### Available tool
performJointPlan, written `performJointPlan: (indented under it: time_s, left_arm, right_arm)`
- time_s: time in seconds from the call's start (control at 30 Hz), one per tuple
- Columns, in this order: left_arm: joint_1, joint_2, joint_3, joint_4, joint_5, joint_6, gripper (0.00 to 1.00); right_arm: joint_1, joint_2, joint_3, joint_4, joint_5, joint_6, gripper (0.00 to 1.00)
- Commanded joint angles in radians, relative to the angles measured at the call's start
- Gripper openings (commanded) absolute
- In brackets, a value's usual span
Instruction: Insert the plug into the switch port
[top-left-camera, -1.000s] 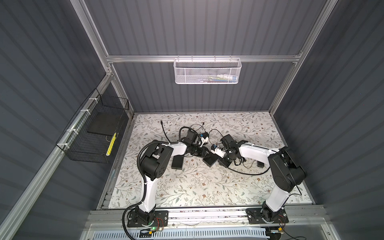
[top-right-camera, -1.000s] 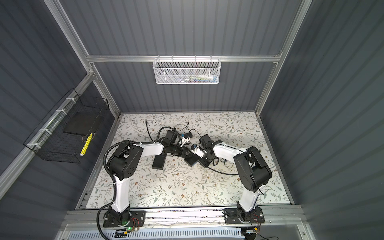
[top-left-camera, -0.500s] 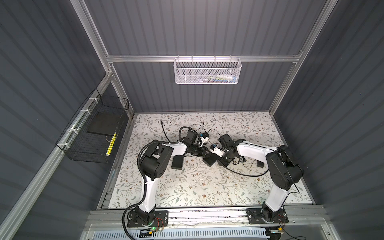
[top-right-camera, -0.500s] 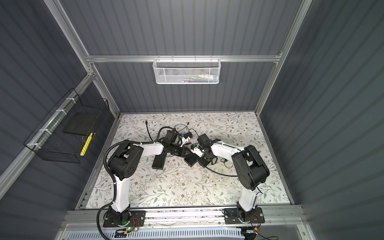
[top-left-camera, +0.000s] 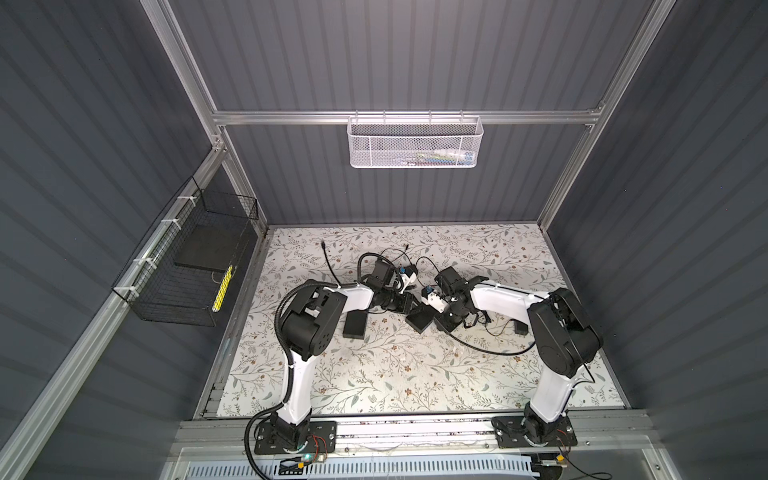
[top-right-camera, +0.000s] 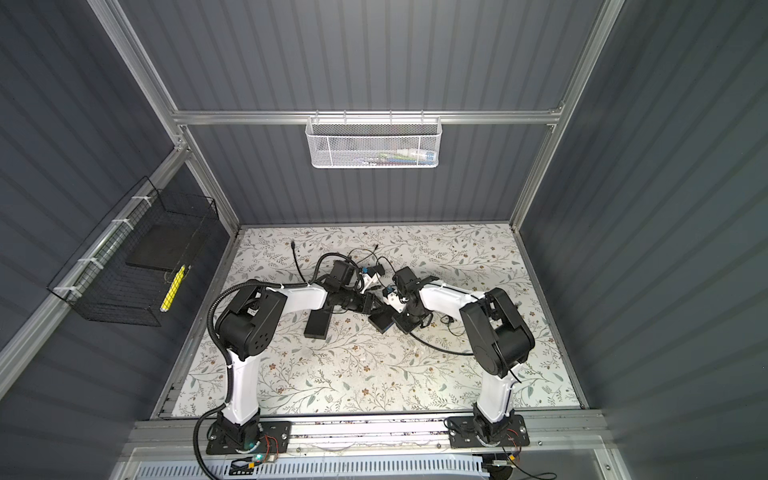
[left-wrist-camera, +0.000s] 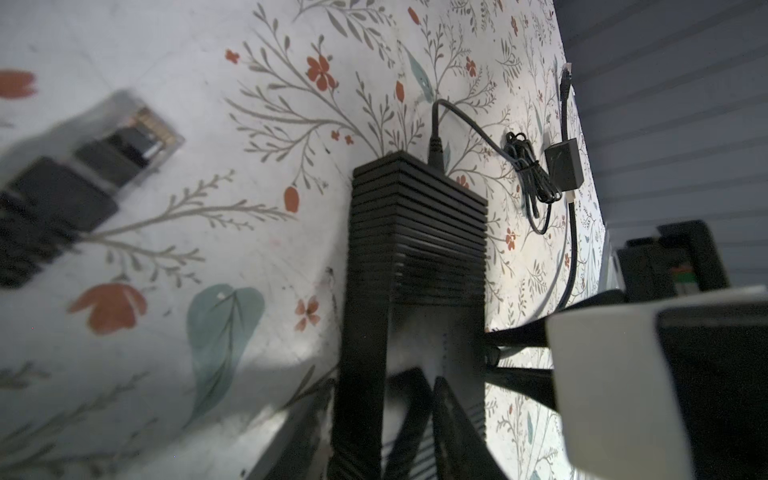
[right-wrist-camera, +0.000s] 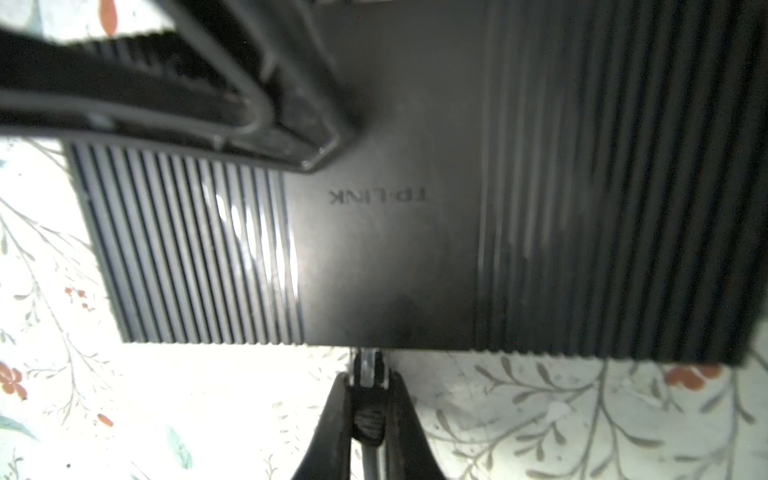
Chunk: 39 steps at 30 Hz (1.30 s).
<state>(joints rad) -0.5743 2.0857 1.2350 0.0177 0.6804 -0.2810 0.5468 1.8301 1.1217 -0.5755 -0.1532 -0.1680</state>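
Now that the right gripper (right-wrist-camera: 365, 409), clamped on the Ethernet plug (right-wrist-camera: 366, 365), has turned slightly, the plug tip meets the TP-Link switch (right-wrist-camera: 395, 257) edge on the floral mat (right-wrist-camera: 166, 415); whether the left gripper (top-left-camera: 408, 306) actually grips the switch is unclear.

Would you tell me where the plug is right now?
In the right wrist view the plug is pinched in the right gripper, its clear tip meeting the edge of the black TP-LINK switch near the table's middle.

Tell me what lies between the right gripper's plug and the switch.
Nothing. In the right wrist view the plug, pinched in the right gripper, has its clear tip against the edge of the switch; no gap shows.
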Motion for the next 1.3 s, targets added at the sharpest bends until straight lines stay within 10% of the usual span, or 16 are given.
performJointPlan:
  time_s: [0.0,1.27]
  left_arm:
    - [-0.006,0.022,-0.006,-0.003,0.036,-0.003,0.37]
    - [-0.010,0.052,-0.002,0.014,0.054,-0.009,0.35]
  right_arm:
    - [0.002,-0.003,0.035,0.020,0.012,0.025,0.00]
    - [0.030,0.012,0.080,0.046,-0.006,0.058,0.00]
